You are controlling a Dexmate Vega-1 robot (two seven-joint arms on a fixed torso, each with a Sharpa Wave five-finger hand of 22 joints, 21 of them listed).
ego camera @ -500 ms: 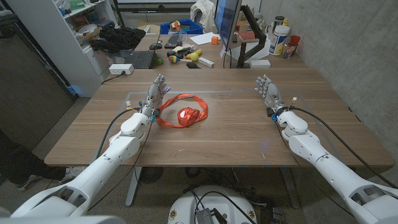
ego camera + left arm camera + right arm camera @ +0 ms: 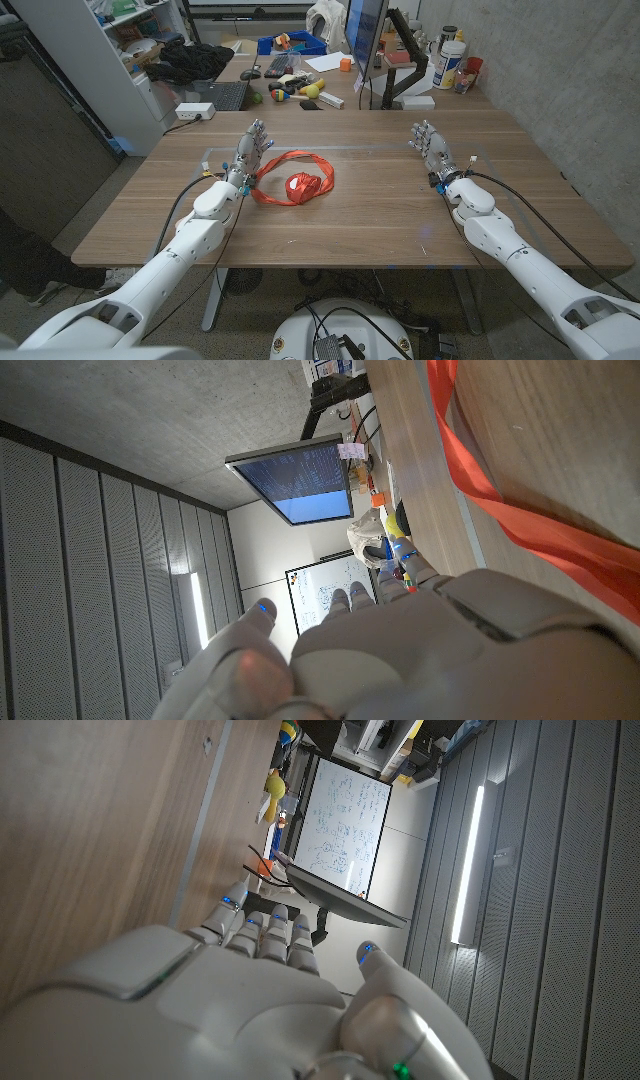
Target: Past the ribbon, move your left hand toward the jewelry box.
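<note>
Red ribbon (image 2: 293, 188) loops round small red jewelry box (image 2: 301, 186) mid-table, w/ left hand (image 2: 250, 153) open, holding nothing, at loop's left edge, so reach to box looks barely begun; right hand (image 2: 429, 143) spread, idle far right.

Monitor (image 2: 362, 35) behind wooden table (image 2: 380, 215); keyboard (image 2: 222, 96), blue bin (image 2: 293, 43) (toys inside), bottles (image 2: 450, 60).
</note>
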